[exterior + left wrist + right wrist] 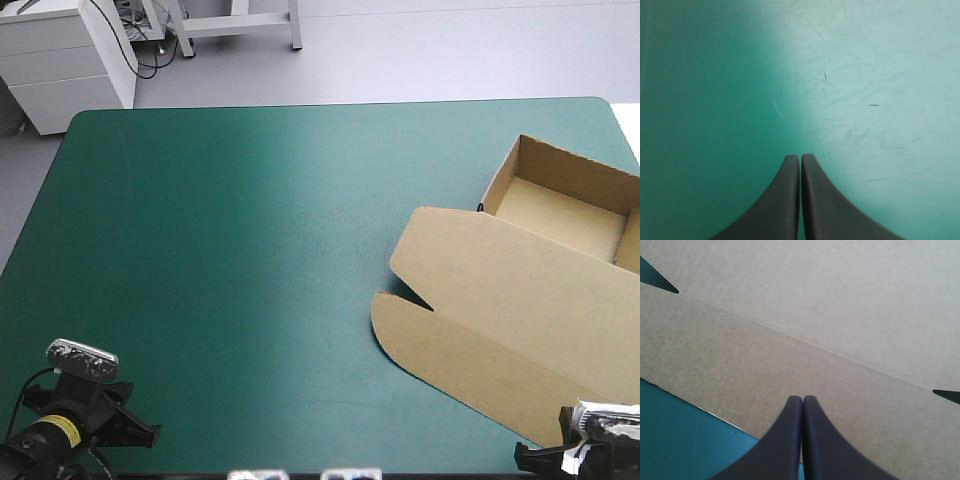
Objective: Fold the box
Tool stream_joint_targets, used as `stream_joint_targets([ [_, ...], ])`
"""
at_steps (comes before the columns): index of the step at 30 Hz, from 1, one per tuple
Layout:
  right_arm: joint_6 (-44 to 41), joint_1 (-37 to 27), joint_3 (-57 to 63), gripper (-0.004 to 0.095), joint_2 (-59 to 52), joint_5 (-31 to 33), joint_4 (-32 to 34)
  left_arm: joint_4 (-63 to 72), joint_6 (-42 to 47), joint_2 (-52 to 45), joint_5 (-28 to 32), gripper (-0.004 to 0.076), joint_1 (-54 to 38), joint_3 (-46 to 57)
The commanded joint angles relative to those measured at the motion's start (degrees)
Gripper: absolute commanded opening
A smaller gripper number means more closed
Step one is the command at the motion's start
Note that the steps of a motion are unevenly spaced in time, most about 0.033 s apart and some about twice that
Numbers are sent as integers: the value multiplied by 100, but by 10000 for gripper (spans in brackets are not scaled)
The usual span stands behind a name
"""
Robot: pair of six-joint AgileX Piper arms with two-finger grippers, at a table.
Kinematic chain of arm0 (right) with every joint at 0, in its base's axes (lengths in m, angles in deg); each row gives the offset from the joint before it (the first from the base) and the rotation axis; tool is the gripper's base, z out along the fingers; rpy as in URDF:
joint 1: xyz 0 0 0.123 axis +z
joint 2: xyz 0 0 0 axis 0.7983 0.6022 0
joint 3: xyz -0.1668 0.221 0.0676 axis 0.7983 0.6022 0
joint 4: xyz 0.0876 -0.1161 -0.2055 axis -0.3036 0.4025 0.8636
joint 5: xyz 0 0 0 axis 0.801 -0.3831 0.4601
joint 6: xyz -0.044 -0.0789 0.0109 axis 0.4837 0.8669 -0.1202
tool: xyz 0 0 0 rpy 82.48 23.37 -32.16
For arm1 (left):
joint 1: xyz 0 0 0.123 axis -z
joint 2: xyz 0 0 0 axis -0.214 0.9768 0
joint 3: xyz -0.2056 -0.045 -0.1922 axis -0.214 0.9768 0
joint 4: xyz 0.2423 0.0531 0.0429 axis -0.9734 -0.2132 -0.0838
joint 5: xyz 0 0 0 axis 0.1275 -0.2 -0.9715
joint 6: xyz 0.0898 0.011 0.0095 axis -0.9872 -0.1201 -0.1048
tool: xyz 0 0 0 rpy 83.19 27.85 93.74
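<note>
Our box [500,300], tray open and lid flat, lies under our right jaws, which are together over its near flap [790,370]. Our left jaws, also together, sit well apart from it. Nudging with shut tips, we could skid it.

I've got the table [200,300] under its teal-green cover filling my high view, with a paler wash of light across its middle. Beyond the far edge I'm seeing smooth grey floor [450,50]. Off the far left corner stands a white drawer cabinet [50,70], with black cables [150,68] trailing beside it. Next along are the legs of a white frame [240,24].
</note>
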State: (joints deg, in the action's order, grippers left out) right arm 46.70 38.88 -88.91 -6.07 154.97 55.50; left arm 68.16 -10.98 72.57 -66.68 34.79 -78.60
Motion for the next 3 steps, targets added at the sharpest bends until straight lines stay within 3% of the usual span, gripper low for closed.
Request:
stream_joint_targets([
  [1,0,1,-116,-19,118,-350,-55,-43,13,56,289,-8,24,-127],
  [3,0,1,-116,-19,118,-350,-55,-43,13,56,289,-8,24,-127],
])
